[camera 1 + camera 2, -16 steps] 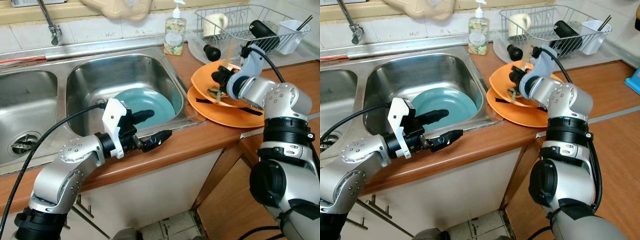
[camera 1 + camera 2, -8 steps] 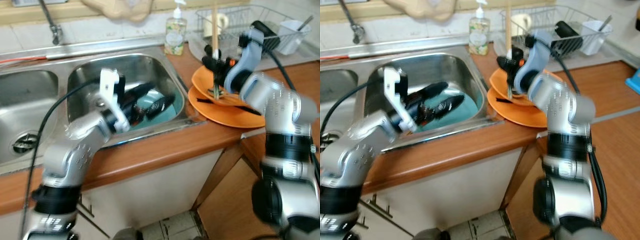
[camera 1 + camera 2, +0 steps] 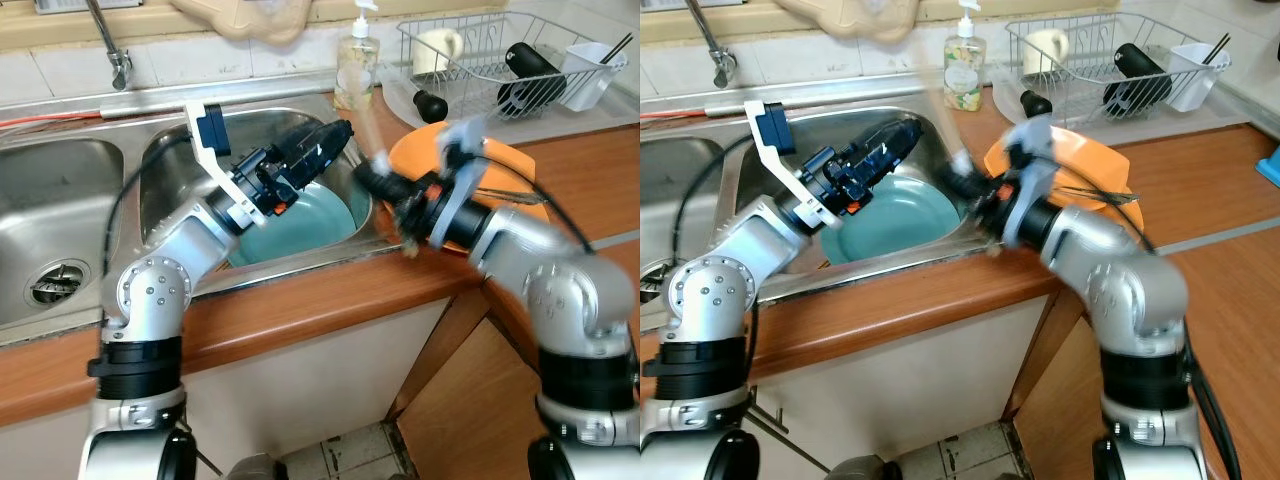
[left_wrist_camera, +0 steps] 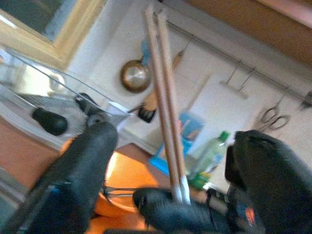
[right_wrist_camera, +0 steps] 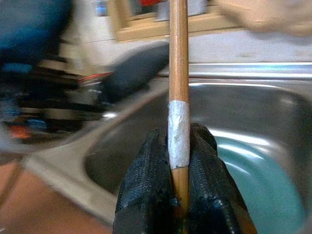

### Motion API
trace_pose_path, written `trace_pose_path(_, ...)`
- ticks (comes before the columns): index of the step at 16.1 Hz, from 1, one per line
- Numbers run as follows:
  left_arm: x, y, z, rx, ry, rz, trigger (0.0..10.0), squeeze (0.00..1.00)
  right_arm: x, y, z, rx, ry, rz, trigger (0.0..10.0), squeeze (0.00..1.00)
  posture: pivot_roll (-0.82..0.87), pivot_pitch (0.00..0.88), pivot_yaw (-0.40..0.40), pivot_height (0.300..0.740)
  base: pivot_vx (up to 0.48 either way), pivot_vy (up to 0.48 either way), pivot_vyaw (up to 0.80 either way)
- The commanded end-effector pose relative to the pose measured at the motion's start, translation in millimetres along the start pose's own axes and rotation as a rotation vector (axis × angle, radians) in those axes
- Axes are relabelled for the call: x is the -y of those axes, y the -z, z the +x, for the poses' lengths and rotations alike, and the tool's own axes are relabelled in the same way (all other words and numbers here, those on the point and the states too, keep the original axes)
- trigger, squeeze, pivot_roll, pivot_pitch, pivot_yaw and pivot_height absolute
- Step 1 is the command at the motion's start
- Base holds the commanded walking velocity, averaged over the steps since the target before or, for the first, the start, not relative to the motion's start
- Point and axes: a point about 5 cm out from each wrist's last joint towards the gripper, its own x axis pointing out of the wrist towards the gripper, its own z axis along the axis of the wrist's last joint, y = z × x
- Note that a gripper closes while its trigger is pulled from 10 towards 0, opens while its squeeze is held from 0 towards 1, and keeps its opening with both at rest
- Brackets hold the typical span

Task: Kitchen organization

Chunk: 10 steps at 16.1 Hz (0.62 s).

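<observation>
A pair of chopsticks [image 5: 178,73] is clamped between the fingers of the right gripper [image 5: 179,195], which is seen at the centre of the left eye view, just over the sink's [image 3: 330,115] right rim and beside the orange plates [image 3: 520,165]. The left gripper [image 4: 170,161] is held with its fingers apart, one on either side of the sticks in the left wrist view, above the teal plate [image 3: 300,220] lying in the basin. The step in hand appears to be a handover of the chopsticks. It is best done by having the sticks centred between the open fingers before anything is closed, and the right grip kept firm until the left one is seated. The sticks should be kept together, so that neither slips out. The rack [image 3: 480,50], at upper right, looks a likely destination.
</observation>
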Motion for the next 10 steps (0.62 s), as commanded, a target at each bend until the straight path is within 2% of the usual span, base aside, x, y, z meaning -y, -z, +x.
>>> trace_pose_path(1,0.8,0.8,2.6,-0.012,0.009,-0.031,0.0,0.0,-9.1,-3.8,1.3,0.021,-0.046,-0.025,0.0,0.0,-0.03,0.0,0.073,0.74,0.0,0.0,0.0)
trace_pose_path(3,1.5,7.7,2.1,-0.008,0.039,-0.111,0.0,0.0,-13.0,2.9,6.5,-0.014,-0.048,-0.051,0.0,0.0,-0.04,0.0,0.082,0.74,0.0,0.0,0.0)
trace_pose_path(5,-3.2,12.5,1.5,-0.015,0.01,-0.144,0.0,0.0,-17.2,5.2,7.1,-0.02,-0.064,-0.058,0.0,0.0,-0.04,0.0,0.076,0.74,0.0,0.0,0.0)
trace_pose_path(8,0.7,9.0,-0.9,0.019,0.049,-0.196,0.0,0.0,-15.7,9.3,8.7,-0.039,-0.05,-0.054,0.0,0.0,-0.03,0.0,0.074,0.74,0.0,0.0,0.0)
trace_pose_path(10,1.6,9.1,-3.3,0.013,0.057,-0.203,0.0,0.0,-13.9,10.3,9.9,-0.043,-0.035,-0.053,0.0,0.0,-0.03,0.0,0.074,0.74,0.0,0.0,0.0)
